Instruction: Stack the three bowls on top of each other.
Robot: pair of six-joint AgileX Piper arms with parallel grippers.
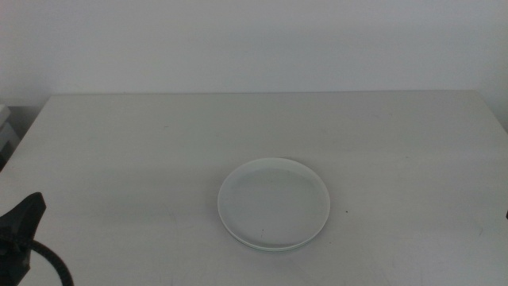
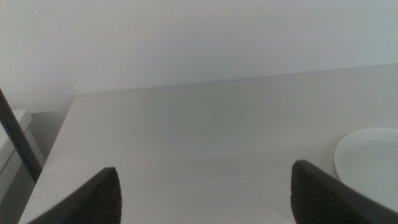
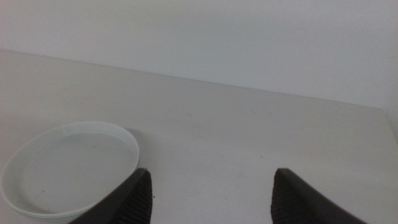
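Observation:
The bowls (image 1: 274,202) sit nested in one stack in the middle of the table, a little toward the front. The top one is pale, whitish with a faint green tint, and further rims show under its near edge. My left gripper (image 1: 25,216) waits at the front left corner, well apart from the stack. In the left wrist view the left gripper (image 2: 205,196) is open with only bare table between its jaws, and the stack (image 2: 370,162) lies off to one side. The right gripper (image 3: 211,193) is open too, with the stack (image 3: 68,165) beside one jaw, not touching.
The white table (image 1: 143,151) reaches back to a plain white wall. A white boxy object (image 1: 6,127) stands off the table's left edge. A dark cable (image 2: 18,140) runs beside the left arm.

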